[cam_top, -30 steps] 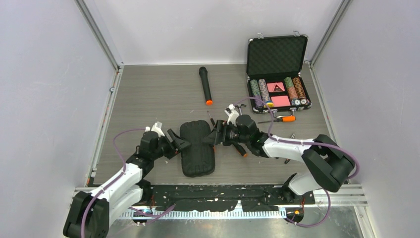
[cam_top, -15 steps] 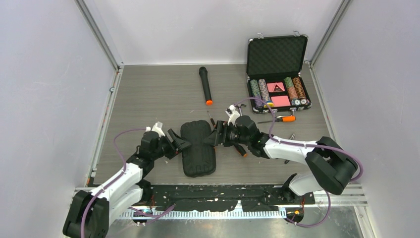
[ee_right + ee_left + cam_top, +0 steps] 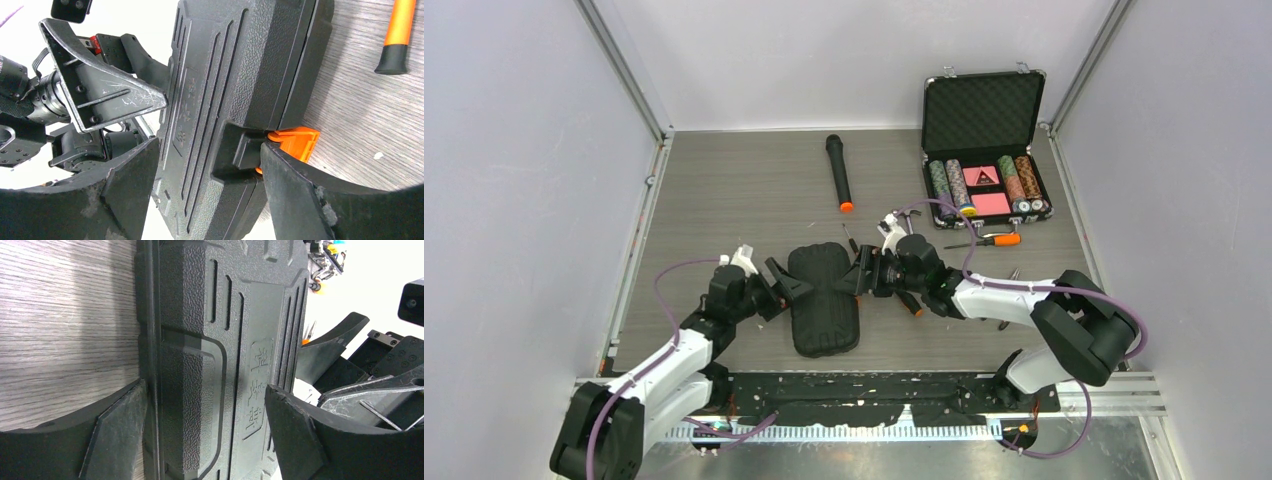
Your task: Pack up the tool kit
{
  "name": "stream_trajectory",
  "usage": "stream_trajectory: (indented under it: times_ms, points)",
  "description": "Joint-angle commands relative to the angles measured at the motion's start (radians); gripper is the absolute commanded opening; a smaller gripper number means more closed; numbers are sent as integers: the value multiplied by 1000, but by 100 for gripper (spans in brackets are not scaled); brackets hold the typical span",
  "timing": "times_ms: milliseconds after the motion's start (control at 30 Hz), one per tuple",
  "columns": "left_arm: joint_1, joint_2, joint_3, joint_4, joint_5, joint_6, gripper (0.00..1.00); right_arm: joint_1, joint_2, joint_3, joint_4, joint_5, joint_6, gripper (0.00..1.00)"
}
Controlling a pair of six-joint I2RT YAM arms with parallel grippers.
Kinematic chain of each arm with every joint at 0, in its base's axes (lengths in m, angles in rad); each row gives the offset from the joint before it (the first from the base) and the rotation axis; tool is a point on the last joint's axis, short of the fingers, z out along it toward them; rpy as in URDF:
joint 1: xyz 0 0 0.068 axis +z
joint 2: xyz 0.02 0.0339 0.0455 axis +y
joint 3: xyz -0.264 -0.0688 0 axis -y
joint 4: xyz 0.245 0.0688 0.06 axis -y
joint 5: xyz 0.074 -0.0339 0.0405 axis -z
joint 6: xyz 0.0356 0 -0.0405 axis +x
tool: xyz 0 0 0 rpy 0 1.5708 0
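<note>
Lying closed on the desk point(image 3: 724, 190), the tool kit point(image 3: 824, 300) sits between left claw point(image 3: 787, 280) and right claw point(image 3: 862, 273). Left wrist: jaws wide, straddling its edge, gripping nothing; embossed characters point(image 3: 256, 385) illegible. Right wrist: jaws wide, one fingertip at the orange latch point(image 3: 295, 142).

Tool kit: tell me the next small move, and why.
Probably ease the right hand inward so one finger catches the orange latch and flips it open. The tool kit lies shut, that latch sits at the tip of one of the hand's open fingers, and a screwdriver lies loose on the table, unpacked.
</note>
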Motion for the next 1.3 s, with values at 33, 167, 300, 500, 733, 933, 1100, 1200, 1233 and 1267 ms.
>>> stream_trajectory:
  times_ms: [33, 167, 300, 500, 733, 933, 1100, 1200, 1233, 1267]
  points:
    - [-20, -1, -5, 139, 58, -43, 87, 18, -20, 1, 138, -82, 36, 79]
    - [-22, -16, -6, 154, 57, -52, 94, 18, -37, -5, 216, -130, 70, 79]
    - [-22, -39, -8, 154, 54, -52, 98, 19, -34, -7, 274, -162, 103, 78]
    - [-22, -68, -17, 155, 46, -53, 100, 19, -6, -4, 341, -190, 143, 78]
    - [-22, -112, -37, 186, 38, -65, 100, 28, 10, 24, 339, -197, 151, 78]
    - [-22, -175, -35, 94, 15, -39, 100, 28, -71, 38, 76, -40, 31, 78]
    - [-24, -256, 19, -134, -14, 43, 100, 28, -189, 31, -169, 148, -74, 84]
    - [-49, -306, -2, -175, -19, 23, 99, 20, -214, 24, -239, 197, -94, 88]
    - [-61, -322, -14, -177, -24, 9, 97, 19, -213, 18, -241, 197, -98, 89]
    - [-75, -336, -29, -181, -31, -6, 95, 18, -212, 15, -233, 185, -98, 89]
